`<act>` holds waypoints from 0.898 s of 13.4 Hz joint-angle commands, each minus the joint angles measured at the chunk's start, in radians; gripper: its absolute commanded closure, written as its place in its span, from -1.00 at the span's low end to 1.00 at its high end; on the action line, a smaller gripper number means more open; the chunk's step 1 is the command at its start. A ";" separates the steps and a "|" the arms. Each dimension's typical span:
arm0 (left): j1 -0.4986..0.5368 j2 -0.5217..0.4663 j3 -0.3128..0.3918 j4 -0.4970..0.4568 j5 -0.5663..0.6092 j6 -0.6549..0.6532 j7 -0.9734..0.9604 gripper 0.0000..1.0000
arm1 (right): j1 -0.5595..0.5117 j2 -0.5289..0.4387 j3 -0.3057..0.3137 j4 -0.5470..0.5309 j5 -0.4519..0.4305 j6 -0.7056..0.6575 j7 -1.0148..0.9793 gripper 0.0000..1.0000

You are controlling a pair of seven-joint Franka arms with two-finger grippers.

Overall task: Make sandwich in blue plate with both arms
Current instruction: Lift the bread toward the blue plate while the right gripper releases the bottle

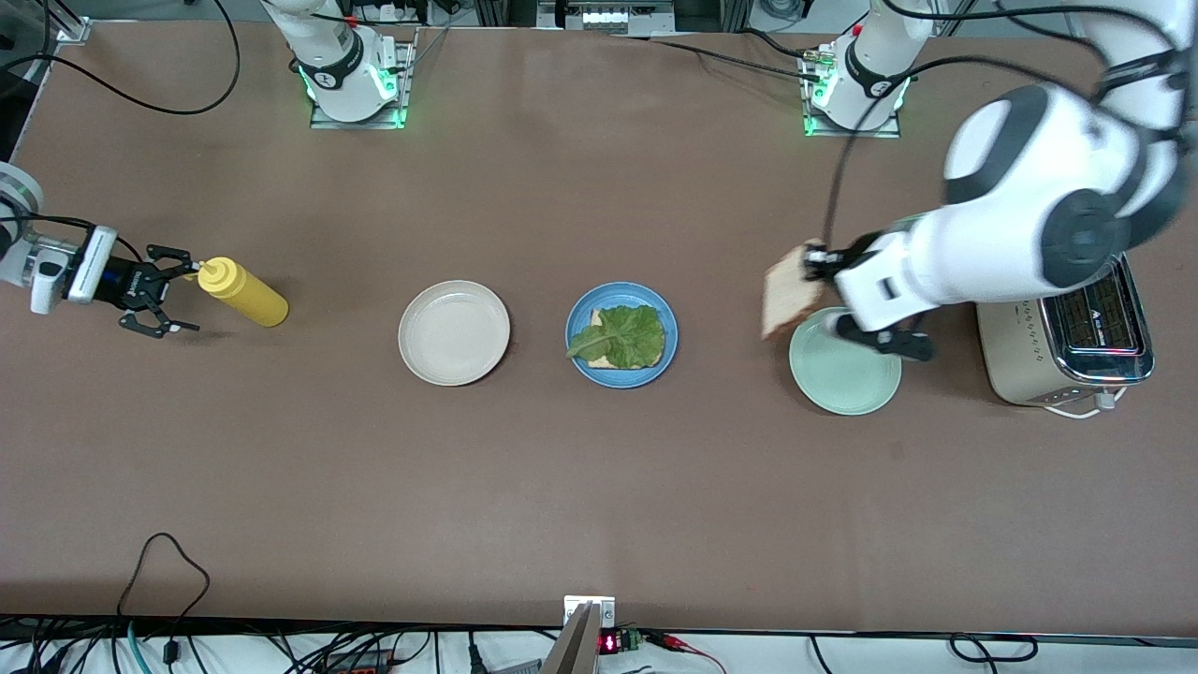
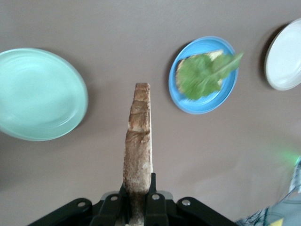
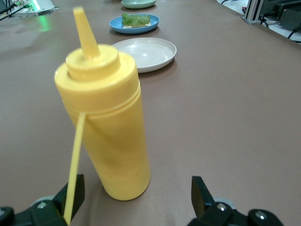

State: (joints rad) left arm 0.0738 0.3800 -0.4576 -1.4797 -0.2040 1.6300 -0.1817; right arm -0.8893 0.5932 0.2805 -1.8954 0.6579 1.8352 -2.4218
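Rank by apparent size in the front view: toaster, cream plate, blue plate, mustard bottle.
1. Toaster, clearly largest, though the left arm covers part of it.
2. Cream plate and blue plate: nearly alike, the cream one perhaps slightly wider; too close to rank.
3. Mustard bottle, smallest.

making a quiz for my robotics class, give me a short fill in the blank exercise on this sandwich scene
1. The left end effector is shut on a ____ held on edge.
2. The lettuce leaf lies on bread in the ____ plate.
3. The open right end effector sits beside a yellow ____.
4. The toaster stands beside the ____ plate.

Missing words: bread slice; blue; squeeze bottle; mint-green
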 commanded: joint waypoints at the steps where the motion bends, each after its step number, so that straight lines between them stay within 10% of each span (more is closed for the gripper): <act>1: -0.058 0.011 0.014 -0.143 -0.162 0.260 -0.033 0.99 | -0.010 -0.070 -0.001 0.009 -0.024 -0.054 0.062 -1.00; 12: -0.312 0.241 0.065 -0.203 -0.377 0.648 0.043 0.99 | 0.052 -0.237 -0.007 0.159 -0.142 -0.226 0.482 -1.00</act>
State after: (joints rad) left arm -0.2275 0.6084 -0.4128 -1.6939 -0.5524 2.2797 -0.1953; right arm -0.8708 0.4130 0.2734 -1.7690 0.5525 1.6464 -2.0380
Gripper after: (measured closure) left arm 0.859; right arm 0.000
